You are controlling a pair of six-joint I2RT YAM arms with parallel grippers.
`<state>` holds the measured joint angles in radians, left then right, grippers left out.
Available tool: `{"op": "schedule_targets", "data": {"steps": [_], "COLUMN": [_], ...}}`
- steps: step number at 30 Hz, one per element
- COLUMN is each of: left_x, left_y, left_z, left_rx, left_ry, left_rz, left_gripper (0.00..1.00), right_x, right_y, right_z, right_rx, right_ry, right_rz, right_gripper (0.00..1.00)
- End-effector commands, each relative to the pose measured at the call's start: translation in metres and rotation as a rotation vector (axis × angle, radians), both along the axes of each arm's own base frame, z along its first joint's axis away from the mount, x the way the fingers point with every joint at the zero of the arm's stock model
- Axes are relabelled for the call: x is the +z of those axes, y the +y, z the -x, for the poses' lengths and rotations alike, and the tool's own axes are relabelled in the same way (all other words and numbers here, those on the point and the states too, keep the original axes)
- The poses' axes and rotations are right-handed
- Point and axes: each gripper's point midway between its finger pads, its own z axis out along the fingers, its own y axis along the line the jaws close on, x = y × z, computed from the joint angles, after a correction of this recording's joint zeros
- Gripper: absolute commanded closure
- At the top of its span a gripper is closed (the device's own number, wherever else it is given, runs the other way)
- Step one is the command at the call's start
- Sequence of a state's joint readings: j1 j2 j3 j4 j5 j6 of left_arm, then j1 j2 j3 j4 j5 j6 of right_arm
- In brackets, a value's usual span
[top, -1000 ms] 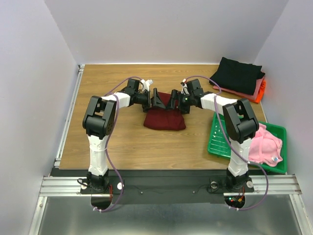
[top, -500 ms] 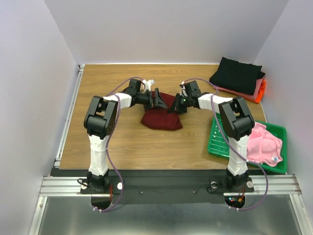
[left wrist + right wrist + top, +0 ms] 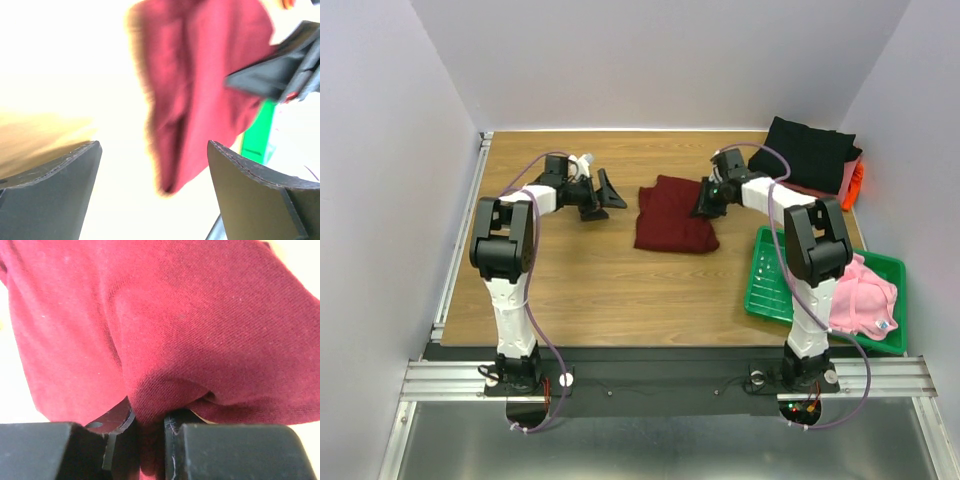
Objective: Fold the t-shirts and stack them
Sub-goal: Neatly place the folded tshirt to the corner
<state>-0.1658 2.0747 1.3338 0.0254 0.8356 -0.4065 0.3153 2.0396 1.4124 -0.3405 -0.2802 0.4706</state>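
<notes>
Right gripper [image 3: 706, 207] is pinching the folded maroon tee [image 3: 672, 218]; left gripper [image 3: 610, 192] is gaping empty; far-right-corner stacking and pink tee [image 3: 868, 290] are waiting.

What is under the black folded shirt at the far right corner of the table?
A salmon shirt and an orange shirt poke out from under the black shirt along its right edge. Their folds, and anything else beneath, are covered.

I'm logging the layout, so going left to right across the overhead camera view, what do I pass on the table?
left gripper → maroon t-shirt → right gripper, pinching that shirt's right edge → pink t-shirt. The folded stack and green tray overlap sideways, so they are left out.
</notes>
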Motion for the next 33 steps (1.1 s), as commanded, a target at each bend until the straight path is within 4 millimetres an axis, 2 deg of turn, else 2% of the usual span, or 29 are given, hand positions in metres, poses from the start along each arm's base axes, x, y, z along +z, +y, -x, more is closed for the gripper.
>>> {"op": "schedule_targets", "data": {"steps": [1, 7, 8, 10, 11, 12, 13, 15, 17, 18, 19, 21, 24, 27, 33], "left_x": [0.018, 0.011, 0.012, 0.011, 0.012, 0.011, 0.01, 0.007, 0.006, 0.004, 0.004, 0.001, -0.001, -0.001, -0.006], "left_y": [0.021, 0.025, 0.026, 0.026, 0.027, 0.027, 0.028, 0.03, 0.031, 0.032, 0.032, 0.033, 0.034, 0.034, 0.034], "left_z": [0.006, 0.015, 0.015, 0.018, 0.018, 0.02, 0.021, 0.025, 0.029, 0.033, 0.034, 0.037, 0.039, 0.037, 0.038], "left_rx": [0.002, 0.009, 0.01, 0.009, 0.01, 0.01, 0.009, 0.01, 0.01, 0.01, 0.013, 0.013, 0.015, 0.018, 0.018], "left_ry": [-0.059, -0.04, -0.041, -0.04, -0.045, -0.04, -0.038, -0.032, -0.027, -0.019, -0.019, -0.01, 0.0, -0.005, 0.016], "left_rz": [-0.045, -0.057, -0.058, -0.063, -0.064, -0.067, -0.069, -0.08, -0.086, -0.091, -0.093, -0.097, -0.099, -0.104, -0.104], "left_gripper": [0.01, 0.01, 0.01, 0.01, 0.01, 0.01, 0.01, 0.01, 0.01, 0.01, 0.01, 0.01, 0.01, 0.01, 0.01], "right_x": [0.056, 0.091, 0.106, 0.104, 0.12, 0.112, 0.114, 0.13, 0.13, 0.145, 0.14, 0.149, 0.168, 0.183, 0.211], "right_y": [-0.049, -0.079, -0.08, -0.089, -0.091, -0.098, -0.102, -0.111, -0.124, -0.13, -0.139, -0.151, -0.18, -0.213, -0.253], "right_z": [-0.051, -0.096, -0.108, -0.121, -0.133, -0.141, -0.147, -0.163, -0.175, -0.183, -0.189, -0.197, -0.207, -0.209, -0.203], "right_rx": [-0.035, -0.043, -0.044, -0.045, -0.051, -0.06, -0.071, -0.096, -0.121, -0.136, -0.149, -0.171, -0.229, -0.288, -0.348], "right_ry": [-0.178, -0.286, -0.327, -0.338, -0.379, -0.372, -0.382, -0.427, -0.44, -0.477, -0.474, -0.498, -0.539, -0.559, -0.596], "right_rz": [0.116, 0.164, 0.166, 0.193, 0.194, 0.207, 0.212, 0.217, 0.227, 0.228, 0.235, 0.235, 0.233, 0.233, 0.207], "right_gripper": [0.99, 0.99, 1.0, 1.0, 1.0, 1.0, 1.0, 1.0, 1.0, 1.0, 1.0, 1.0, 1.0, 1.0, 1.0]}}
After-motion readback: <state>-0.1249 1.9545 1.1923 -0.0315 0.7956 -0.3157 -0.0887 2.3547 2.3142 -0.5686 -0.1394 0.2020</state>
